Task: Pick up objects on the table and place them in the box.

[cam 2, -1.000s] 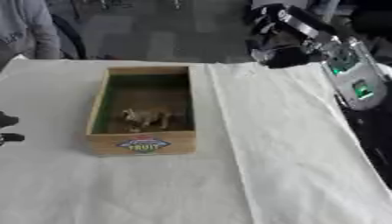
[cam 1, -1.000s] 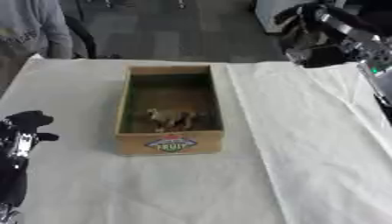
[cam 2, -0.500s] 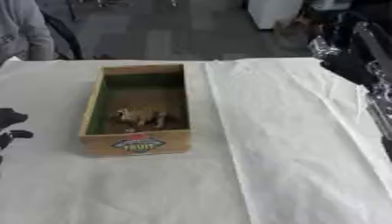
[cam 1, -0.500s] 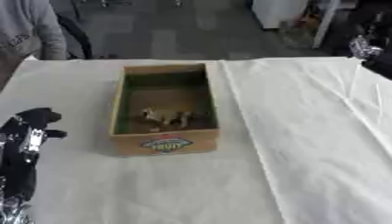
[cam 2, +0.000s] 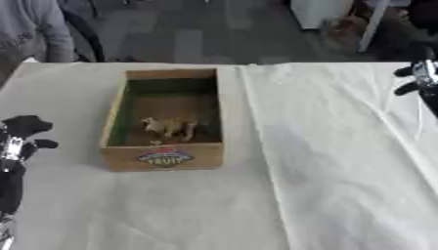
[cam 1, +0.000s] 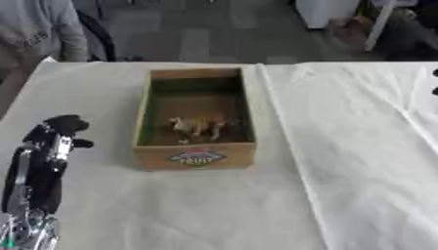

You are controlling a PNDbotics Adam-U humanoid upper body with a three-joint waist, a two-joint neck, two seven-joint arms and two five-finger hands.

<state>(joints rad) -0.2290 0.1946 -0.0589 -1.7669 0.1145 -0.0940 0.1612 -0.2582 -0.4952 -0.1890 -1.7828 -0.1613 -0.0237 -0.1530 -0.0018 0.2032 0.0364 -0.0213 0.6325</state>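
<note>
Left hand (cam 1: pixel 50 146) sits low at the near left edge, holding nothing; fingers are spread apart, so it's open. It idles there same as a second ago. White cloth table (cam 1: pixel 342 161) shows no loose objects anywhere in view.

Box (cam 1: pixel 196 117) stands mid-table, just right of the left hand but apart from it. Inside lies a small tan animal-shaped toy (cam 1: pixel 198 126), toward the near end of the box floor.

Main change: right hand (cam 2: pixel 419 78) was up high at the far right a second ago, now pulled out to the right edge, only a bit of it visible, fingers not readable. Toy in box both then and now. Judgement: placement done, arm retracting, toy well apart from both hands, nothing left to pick in view.
</note>
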